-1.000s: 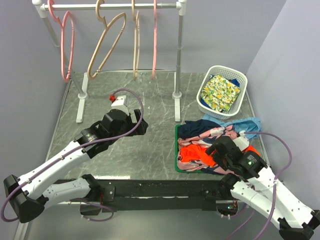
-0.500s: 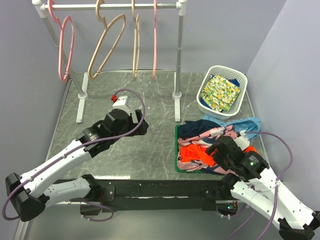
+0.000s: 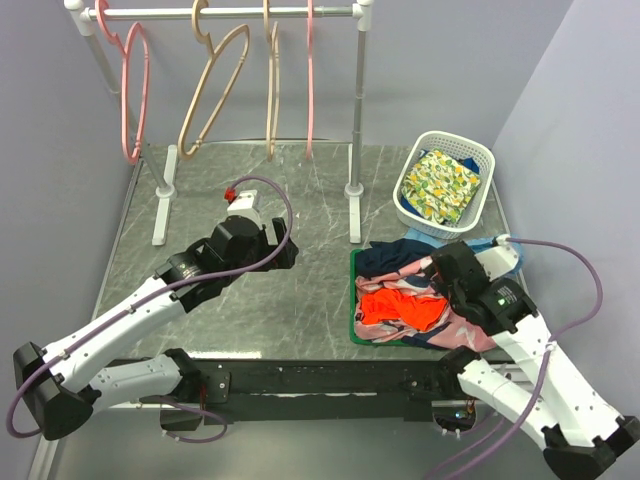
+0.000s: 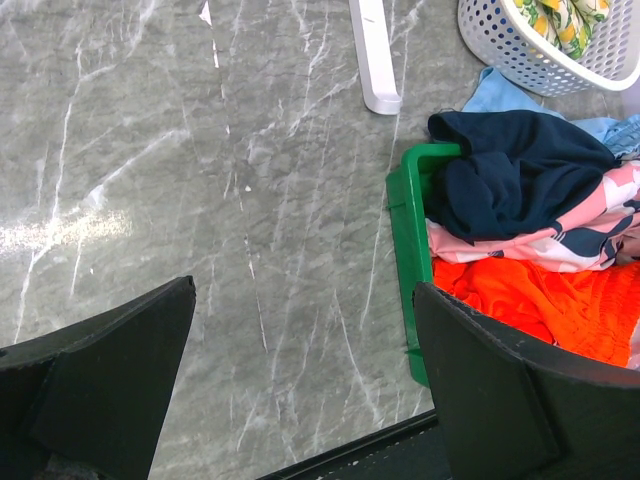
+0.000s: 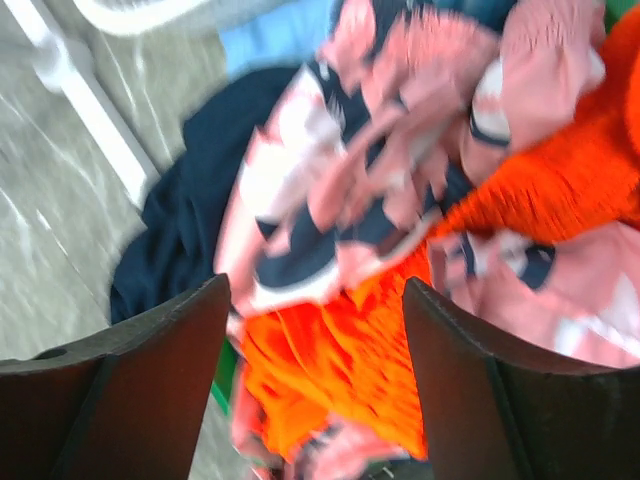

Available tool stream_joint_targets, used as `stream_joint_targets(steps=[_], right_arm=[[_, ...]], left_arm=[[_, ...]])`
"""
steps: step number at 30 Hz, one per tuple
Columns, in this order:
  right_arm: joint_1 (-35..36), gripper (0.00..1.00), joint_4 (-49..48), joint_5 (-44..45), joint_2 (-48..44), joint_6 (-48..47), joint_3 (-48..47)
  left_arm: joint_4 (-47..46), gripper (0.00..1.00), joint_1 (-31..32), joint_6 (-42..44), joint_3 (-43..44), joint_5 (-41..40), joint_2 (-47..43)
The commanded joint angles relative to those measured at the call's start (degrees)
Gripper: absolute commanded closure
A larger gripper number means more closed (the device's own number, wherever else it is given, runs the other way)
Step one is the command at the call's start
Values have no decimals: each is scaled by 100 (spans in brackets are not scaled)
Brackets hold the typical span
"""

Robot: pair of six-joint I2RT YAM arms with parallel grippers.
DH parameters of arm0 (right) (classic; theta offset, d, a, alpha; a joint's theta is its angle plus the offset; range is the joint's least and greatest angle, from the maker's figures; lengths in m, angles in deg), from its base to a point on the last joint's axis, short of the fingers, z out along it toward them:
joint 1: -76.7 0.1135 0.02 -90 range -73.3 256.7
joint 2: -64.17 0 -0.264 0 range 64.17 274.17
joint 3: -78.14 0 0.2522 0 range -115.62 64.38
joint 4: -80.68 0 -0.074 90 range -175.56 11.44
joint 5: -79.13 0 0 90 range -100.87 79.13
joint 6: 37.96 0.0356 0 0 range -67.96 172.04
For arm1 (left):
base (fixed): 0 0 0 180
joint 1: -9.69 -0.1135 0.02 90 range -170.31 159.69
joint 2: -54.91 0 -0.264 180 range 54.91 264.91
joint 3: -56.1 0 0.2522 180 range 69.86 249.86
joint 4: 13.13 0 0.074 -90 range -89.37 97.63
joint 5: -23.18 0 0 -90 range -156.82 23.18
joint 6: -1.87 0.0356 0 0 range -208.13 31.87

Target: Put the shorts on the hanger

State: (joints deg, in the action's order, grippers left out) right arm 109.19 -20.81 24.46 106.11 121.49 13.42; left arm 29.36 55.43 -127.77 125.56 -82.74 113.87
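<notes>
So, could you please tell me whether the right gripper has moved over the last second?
Yes. The right gripper has moved from the green tray's near end toward its far end, closer to the white basket.

Even bright light, soft shadows, right wrist view motion-blurred

Orange-red shorts [image 3: 400, 308], green tray [image 4: 404, 250], grey-marbled table [image 3: 300, 300]
</notes>
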Motion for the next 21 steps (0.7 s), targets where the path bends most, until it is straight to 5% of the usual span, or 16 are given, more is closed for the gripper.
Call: stream_joint_targets(steps=[1,11,14,15,16,21], right_arm=[[-594,30,-1051,-280,148,-608,270],[-920,37,-2090,-387,930,-512,1036],[-1008,64,-2221,-176,1019,-625,861],[-1034,90,-2239,-176,993,-713,790],[-1052,100,-2169,-184,984,-748,694],[-1052,100,-1712,-377,686,-1021,-167]], left_arm=[[-34,4,6,79,266,-25,-8],[-43,4,6,88,274,-51,46],[-87,4,14,114,274,-43,37],[-78,3,6,114,292,-34,37],[-43,4,6,123,336,-34,28],[80,4,6,184,476,-104,-33]])
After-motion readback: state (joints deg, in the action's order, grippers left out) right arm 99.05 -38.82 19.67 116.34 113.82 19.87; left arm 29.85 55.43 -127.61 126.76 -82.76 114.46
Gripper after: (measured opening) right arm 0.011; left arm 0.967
